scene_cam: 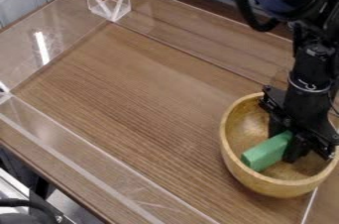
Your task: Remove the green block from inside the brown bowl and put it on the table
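Camera view, looking down across the table: the green block point(268, 153) lies inside the brown bowl point(243, 119), on the bowl's floor slightly left of its centre, its near end pointing to the bowl's front rim. It looks like a solid, matte bar, probably light and stiff, unlikely to deform or break; the flat long faces should offer good purchase, and the sensible hold is across its narrow width near the middle so it does not swing when raised.

The gripper point(299, 141) points down into the bowl, its dark fingers at the block's far end, one on either side of it. The jaws appear partly drawn in around that end, but whether they press on the block or just flank it I cannot tell. An end grip may let the bar tilt.

Left of the bowl, the table point(133, 89) runs bare wood grain out to the clear acrylic walls point(54, 40), giving plenty of room for a put-down.
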Controlling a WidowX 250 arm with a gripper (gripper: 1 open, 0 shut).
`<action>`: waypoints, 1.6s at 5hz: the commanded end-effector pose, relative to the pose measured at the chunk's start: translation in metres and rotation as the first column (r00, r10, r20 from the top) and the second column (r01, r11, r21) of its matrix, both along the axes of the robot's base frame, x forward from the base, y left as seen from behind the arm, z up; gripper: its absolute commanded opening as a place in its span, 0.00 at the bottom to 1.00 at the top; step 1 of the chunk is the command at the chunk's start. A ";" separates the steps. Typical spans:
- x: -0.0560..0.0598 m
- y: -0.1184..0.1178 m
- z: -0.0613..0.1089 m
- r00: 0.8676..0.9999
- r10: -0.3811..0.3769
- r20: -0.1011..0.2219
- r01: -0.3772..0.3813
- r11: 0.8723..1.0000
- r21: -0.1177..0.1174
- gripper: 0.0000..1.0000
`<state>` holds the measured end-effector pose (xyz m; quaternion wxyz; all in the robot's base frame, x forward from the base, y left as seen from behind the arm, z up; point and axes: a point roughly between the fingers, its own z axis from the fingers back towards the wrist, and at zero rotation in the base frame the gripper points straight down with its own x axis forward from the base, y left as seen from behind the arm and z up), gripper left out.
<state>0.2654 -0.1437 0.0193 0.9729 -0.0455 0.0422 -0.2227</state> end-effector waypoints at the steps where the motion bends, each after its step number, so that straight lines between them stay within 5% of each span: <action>1: -0.007 0.002 0.012 1.000 0.022 -0.017 -0.022 1.000 -0.004 0.00; 6: -0.009 0.014 0.051 0.994 0.089 -0.056 -0.089 0.996 0.005 0.00; 8: 0.009 0.046 0.124 0.979 0.205 0.005 -0.205 0.978 0.028 0.00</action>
